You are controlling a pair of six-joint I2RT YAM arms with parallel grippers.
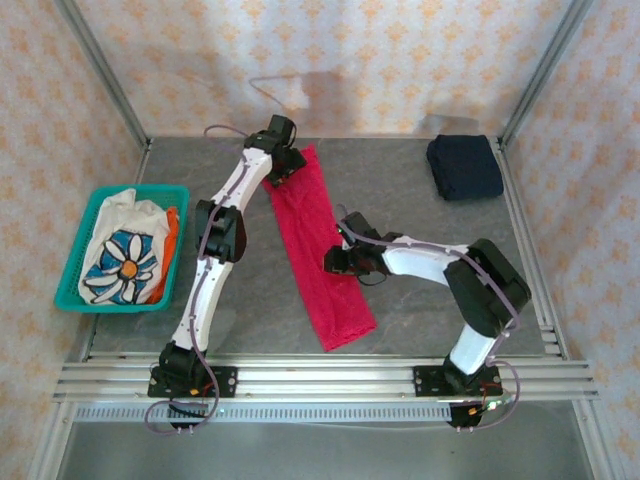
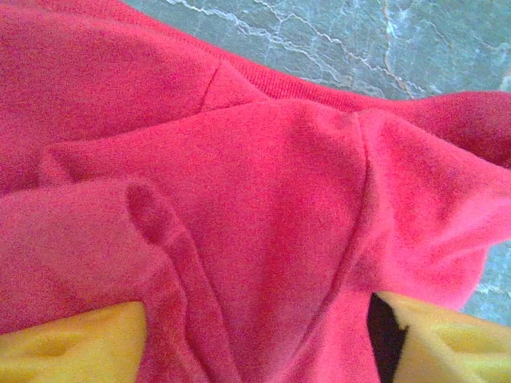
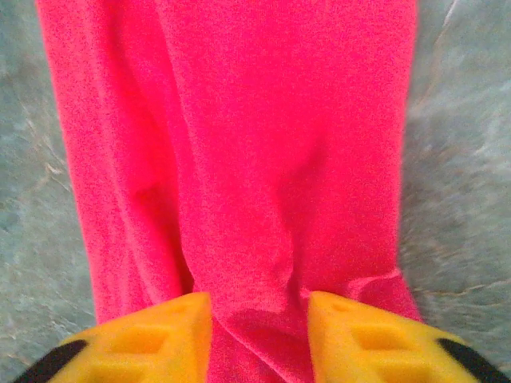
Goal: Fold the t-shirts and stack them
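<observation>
Near rail: metal rail (image 1: 320,378) spans the table's near edge, closest to the overhead camera; both arm bases are bolted to it
Basket: teal basket (image 1: 70,285) sits at the left edge of the grey table (image 1: 400,200), well apart from the red cloth; it holds the white t-shirt with a blue-orange flower print (image 1: 125,262), crumpled, with a strip of orange cloth (image 1: 172,240) along its right side
Left gripper: left gripper (image 1: 287,160) reaches to the far end of the red strip and sits on it; in its wrist view the yellow fingers (image 2: 72,343) stand wide apart at the two lower corners; rumpled red cloth with a raised fold lies loose across the gap
Red t-shirt: red t-shirt (image 1: 305,230) lies at mid-table as a long narrow folded strip, slanting from far left of centre down to the near edge; flat on the table along most of its length
Right gripper: right gripper (image 1: 335,262) meets the strip's right edge about halfway along; its wrist view shows the yellow fingers (image 3: 176,335) partly apart with a puckered ridge of red cloth between them; whether they press it I cannot tell
Navy t-shirt: navy t-shirt (image 1: 465,167) lies folded into a compact block at the far right corner, well apart from both grippers
</observation>
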